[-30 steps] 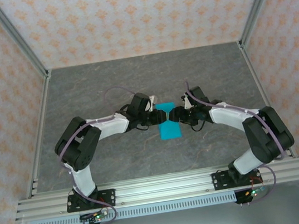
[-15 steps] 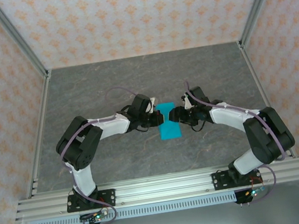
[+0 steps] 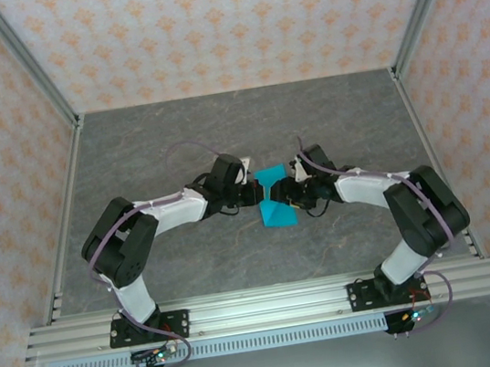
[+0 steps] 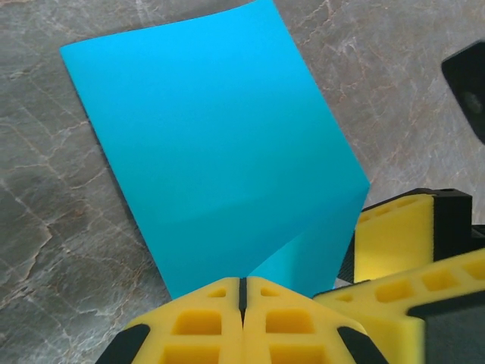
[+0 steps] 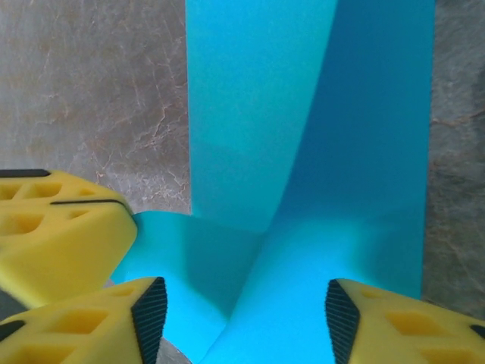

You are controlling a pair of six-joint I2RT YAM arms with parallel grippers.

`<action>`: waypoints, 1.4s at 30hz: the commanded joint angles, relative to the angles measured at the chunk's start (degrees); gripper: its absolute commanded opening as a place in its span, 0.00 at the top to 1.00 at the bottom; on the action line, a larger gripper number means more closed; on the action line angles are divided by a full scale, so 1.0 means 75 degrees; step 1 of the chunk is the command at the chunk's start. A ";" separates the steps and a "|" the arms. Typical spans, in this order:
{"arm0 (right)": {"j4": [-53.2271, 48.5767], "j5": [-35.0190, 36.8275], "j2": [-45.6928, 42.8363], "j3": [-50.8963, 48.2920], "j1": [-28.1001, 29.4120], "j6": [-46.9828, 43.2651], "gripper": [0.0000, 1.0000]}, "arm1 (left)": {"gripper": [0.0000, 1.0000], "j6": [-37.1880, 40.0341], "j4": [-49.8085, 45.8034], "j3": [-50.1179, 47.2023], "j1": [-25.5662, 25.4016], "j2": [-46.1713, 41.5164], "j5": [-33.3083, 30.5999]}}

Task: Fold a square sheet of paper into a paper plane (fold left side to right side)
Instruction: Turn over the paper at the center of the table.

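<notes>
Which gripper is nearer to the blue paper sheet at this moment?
The left gripper: jaws shut on the sheet at its left edge. The right gripper is at its right side, jaws open over it.

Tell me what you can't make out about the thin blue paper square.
Top external: middle of the cyan-blue square paper sheet, covered by the left gripper and right gripper.
Left wrist: its near edge, behind the shut yellow fingers.
Right wrist: its far edge, cut off at the top.

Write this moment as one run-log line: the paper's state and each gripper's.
paper: one side lifted off table | left gripper: shut on paper's edge | right gripper: open, jaws astride paper
</notes>
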 commanded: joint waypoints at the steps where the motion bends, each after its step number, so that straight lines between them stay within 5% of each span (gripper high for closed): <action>1: 0.0674 -0.0356 0.0232 0.0111 0.0054 0.0315 0.47 | 0.96 0.0095 -0.0148 -0.0124 -0.0041 -0.0241 -0.0344; 7: 0.1059 -0.0520 0.0328 0.0196 0.0086 0.0410 0.81 | 0.85 0.0007 -0.0180 -0.0415 0.0081 -0.0790 -0.0838; 10: 0.1061 -0.0501 0.0187 0.0275 0.0081 0.0274 0.95 | 0.66 0.0003 -0.0252 -0.0709 0.0201 -0.1444 -0.1192; 15: 0.1209 -0.0752 -0.0549 0.0455 -0.0190 0.0193 1.00 | 0.31 -0.0425 -0.0488 -0.1344 0.0408 -0.3135 -0.1813; 21: 0.1798 -0.1505 -0.1841 0.0796 -0.0889 0.0679 1.00 | 0.07 -0.0860 -0.0464 -0.1719 0.0685 -0.5217 -0.1402; 30: 0.3369 -0.2152 -0.2987 0.1727 -0.0827 0.2139 1.00 | 0.02 -0.2138 0.2117 -0.1335 0.0681 -0.6008 0.1033; 42: 0.3722 -0.2155 -0.3334 0.2385 0.0233 0.2580 1.00 | 0.09 -0.2468 0.3065 -0.0517 0.0207 -0.5332 0.1553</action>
